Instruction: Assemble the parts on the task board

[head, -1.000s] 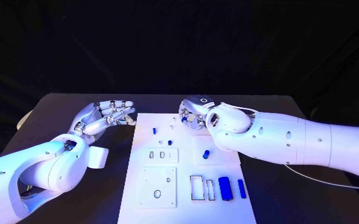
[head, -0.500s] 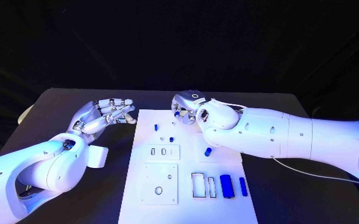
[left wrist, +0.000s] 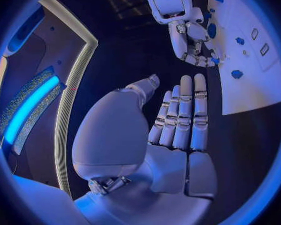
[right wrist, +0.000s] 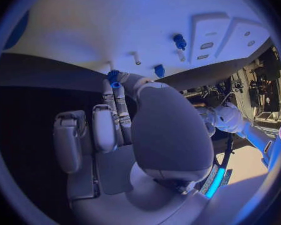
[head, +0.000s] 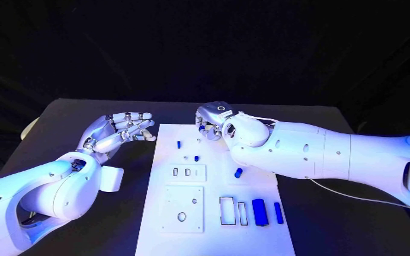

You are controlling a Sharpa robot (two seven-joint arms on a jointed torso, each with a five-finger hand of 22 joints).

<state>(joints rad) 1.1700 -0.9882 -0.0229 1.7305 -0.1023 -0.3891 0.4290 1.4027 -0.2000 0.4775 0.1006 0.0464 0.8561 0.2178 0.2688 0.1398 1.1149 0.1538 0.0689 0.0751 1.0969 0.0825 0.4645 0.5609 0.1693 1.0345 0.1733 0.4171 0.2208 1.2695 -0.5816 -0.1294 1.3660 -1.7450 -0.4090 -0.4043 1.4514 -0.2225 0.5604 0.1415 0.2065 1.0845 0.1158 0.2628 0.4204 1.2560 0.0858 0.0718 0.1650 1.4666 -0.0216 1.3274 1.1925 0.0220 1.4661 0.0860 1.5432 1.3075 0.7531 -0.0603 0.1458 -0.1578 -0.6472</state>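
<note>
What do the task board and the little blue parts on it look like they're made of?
Task board: looks like matte white plastic, flat with cut-out slots, though that is uncertain. Blue parts: likely smooth moulded plastic, uniform colour with a slight sheen.

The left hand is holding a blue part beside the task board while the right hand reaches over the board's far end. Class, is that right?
Not quite. The left hand is empty, fingers apart, as the left wrist view shows. It does sit beside the task board, and the right hand does reach over the board's far end.

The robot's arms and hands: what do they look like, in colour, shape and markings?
Both arms are smooth, rounded white shells with small dark dots. The left hand and right hand are silver and pale grey with segmented fingers. A thin white cable loops along the right arm, which also bears a white ring mark on the back of its hand.
</note>
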